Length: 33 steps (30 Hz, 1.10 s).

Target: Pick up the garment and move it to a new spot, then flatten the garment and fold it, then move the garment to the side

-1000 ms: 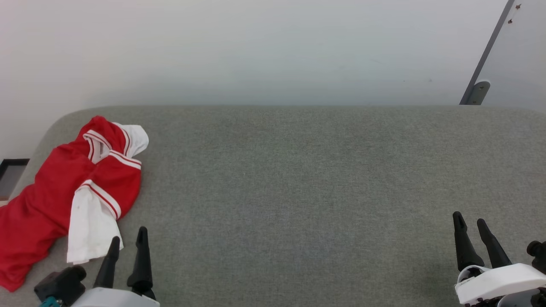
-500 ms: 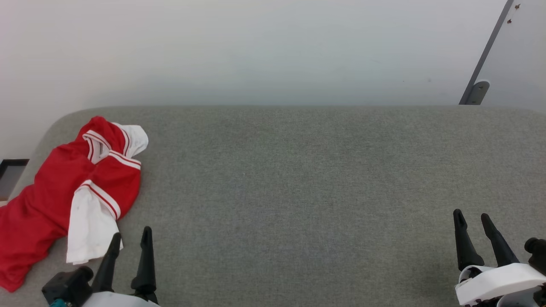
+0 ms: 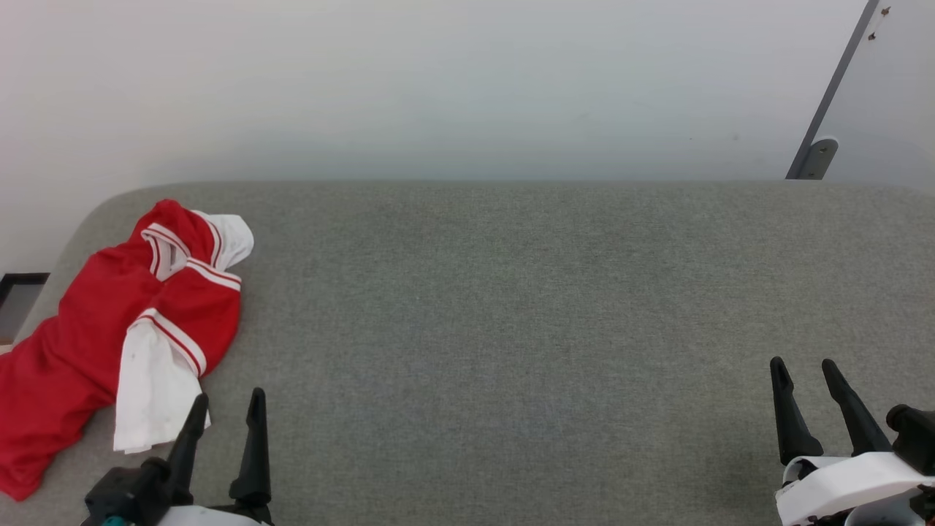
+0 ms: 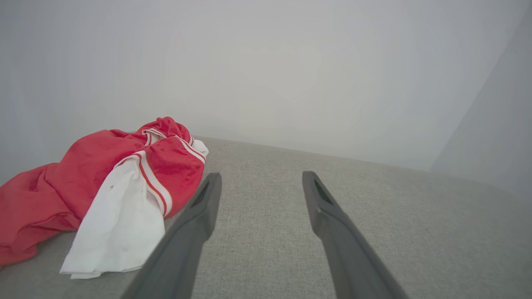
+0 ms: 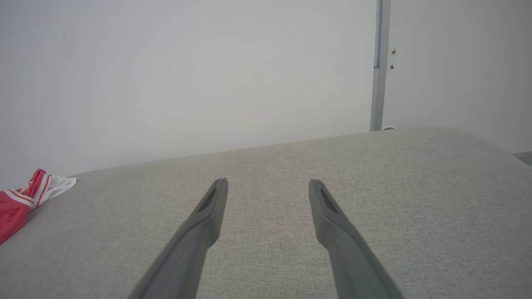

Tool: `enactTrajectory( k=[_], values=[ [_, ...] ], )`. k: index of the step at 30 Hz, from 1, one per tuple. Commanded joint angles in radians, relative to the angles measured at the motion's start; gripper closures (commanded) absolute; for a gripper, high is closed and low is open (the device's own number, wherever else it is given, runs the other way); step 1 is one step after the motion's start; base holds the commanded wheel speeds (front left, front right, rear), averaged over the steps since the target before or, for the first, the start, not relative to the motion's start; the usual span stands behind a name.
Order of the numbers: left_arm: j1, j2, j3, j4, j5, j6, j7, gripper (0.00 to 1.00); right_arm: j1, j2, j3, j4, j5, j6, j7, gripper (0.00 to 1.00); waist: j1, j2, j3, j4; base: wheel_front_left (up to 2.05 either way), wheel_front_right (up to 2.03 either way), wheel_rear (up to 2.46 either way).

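Left gripper [image 3: 227, 395] slightly rightward; garment [image 3: 95, 329] crumpled

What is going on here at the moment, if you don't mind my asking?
The red and white garment lies crumpled at the left end of the grey padded surface, not yet picked up. The robot's left pincer hovers open beside its white sleeve; the right pincer hangs open and empty far to the right.

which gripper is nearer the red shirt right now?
Left. The left gripper, open, is just beside the white sleeve end of the garment, on its right. The right gripper, open, is far off across the grey surface.
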Motion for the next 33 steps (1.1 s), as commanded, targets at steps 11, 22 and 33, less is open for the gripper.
enactTrajectory(
  k=[11, 22, 33],
  values=[
    [0.016, 0.006, 0.000, -0.018, 0.099, -0.011, -0.027, 0.00, -0.003, -0.013, 0.012, -0.006, -0.091, -0.001, -0.028, 0.00, 0.0000, 0.0000, -0.004, -0.001, 0.00, 0.00, 0.00],
    [0.026, 0.010, -0.001, -0.029, 0.175, -0.016, -0.048, 0.00, -0.006, -0.021, 0.020, -0.004, -0.159, -0.001, -0.048, 0.00, 0.0000, 0.0000, -0.007, -0.002, 0.00, 0.00, 0.00],
    [0.028, 0.009, 0.001, -0.028, 0.177, -0.018, -0.048, 0.00, 0.002, -0.014, 0.018, -0.006, -0.171, -0.001, -0.049, 0.00, 0.0000, 0.0000, -0.009, -0.005, 0.00, 0.00, 0.00]
  ],
)
